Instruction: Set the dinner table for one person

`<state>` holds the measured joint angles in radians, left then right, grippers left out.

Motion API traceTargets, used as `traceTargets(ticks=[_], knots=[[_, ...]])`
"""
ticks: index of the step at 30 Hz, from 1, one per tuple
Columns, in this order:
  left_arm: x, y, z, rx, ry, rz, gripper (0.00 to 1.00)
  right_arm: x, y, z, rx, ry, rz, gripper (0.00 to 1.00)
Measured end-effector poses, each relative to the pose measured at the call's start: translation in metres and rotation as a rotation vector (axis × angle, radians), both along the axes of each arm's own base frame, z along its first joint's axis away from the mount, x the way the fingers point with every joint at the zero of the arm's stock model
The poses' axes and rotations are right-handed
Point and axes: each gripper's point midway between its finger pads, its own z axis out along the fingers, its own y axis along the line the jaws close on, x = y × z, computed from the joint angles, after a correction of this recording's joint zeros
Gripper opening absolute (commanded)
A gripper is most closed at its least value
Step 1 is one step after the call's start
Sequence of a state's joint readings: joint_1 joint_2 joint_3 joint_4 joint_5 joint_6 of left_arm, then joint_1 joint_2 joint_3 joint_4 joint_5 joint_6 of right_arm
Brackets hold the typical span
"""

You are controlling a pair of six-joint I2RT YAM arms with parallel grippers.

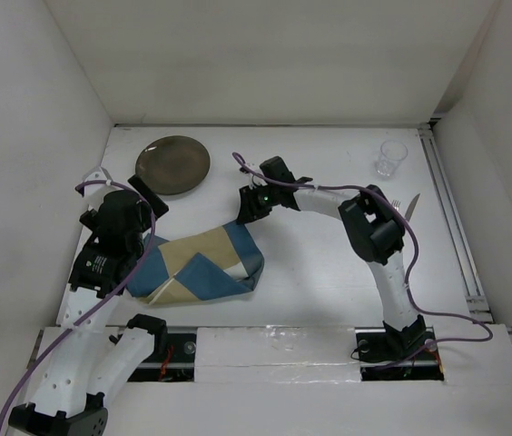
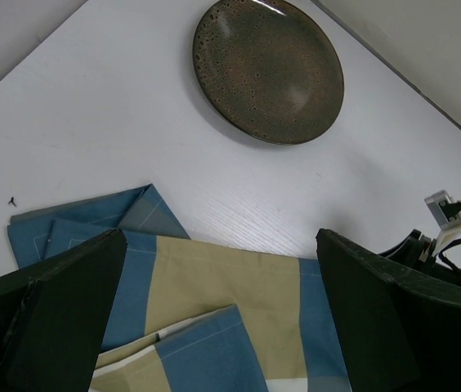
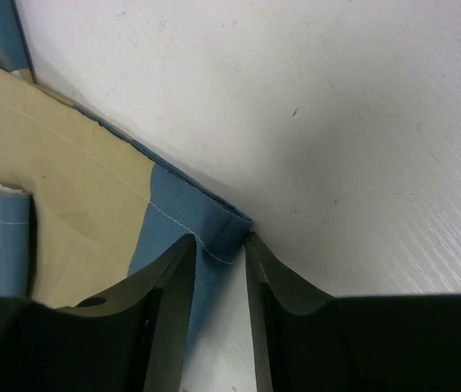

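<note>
Left gripper (image 2: 221,245): jaws wide apart, hovering above placemat (image 1: 197,268) left end. Placemat: rumpled, folded, near-left on dinner table (image 1: 329,272), long axis 8-to-2 o'clock in top view. Right gripper (image 3: 221,243): closing on its 2 o'clock corner; flattening likely needs pull toward 3 o'clock.

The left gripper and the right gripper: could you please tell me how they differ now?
The left gripper is wide open; the right gripper is closing. The left gripper holds nothing, while the right gripper is closing on a corner of the placemat. The left gripper faces the plate; the right gripper faces the placemat's corner and the dinner table. Both are over the placemat.
</note>
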<state>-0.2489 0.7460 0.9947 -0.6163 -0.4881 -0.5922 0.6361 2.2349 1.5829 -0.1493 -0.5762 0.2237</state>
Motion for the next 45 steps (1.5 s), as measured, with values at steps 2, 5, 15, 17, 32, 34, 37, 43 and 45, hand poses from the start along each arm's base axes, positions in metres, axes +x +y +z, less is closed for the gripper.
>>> traceTargets(ticks=[2, 5, 15, 17, 32, 34, 37, 43, 45], knots=[[0.000, 0.000, 0.000, 0.000, 0.000, -0.001, 1.00, 0.000, 0.000, -0.002, -0.004, 0.002, 0.000, 0.32], [0.000, 0.000, 0.000, -0.001, 0.000, -0.001, 1.00, -0.001, -0.001, -0.003, -0.009, 0.004, 0.003, 0.23], [0.001, -0.002, 0.000, 0.000, 0.000, -0.014, 1.00, -0.002, -0.001, -0.008, -0.014, 0.008, 0.008, 0.00], [0.002, -0.003, -0.001, 0.000, 0.005, -0.016, 1.00, -0.005, 0.000, -0.007, -0.011, 0.006, 0.019, 0.00], [0.002, -0.002, -0.001, 0.001, 0.006, -0.014, 1.00, 0.045, 0.032, 0.117, 0.040, -0.259, -0.034, 0.00], [0.002, -0.002, 0.000, 0.001, 0.002, -0.013, 1.00, 0.068, -0.026, 0.139, 0.064, -0.286, -0.262, 0.00], [-0.001, -0.001, 0.003, -0.001, -0.012, -0.011, 1.00, 0.093, -0.145, 0.184, 0.065, -0.355, -0.659, 0.00], [0.000, -0.005, 0.003, -0.011, -0.015, -0.034, 1.00, 0.090, -0.229, 0.337, 0.283, -0.633, -1.007, 0.00], [0.005, -0.013, 0.002, -0.024, -0.013, -0.068, 1.00, 0.086, -0.226, 0.348, 0.321, -0.651, -1.001, 0.00]])
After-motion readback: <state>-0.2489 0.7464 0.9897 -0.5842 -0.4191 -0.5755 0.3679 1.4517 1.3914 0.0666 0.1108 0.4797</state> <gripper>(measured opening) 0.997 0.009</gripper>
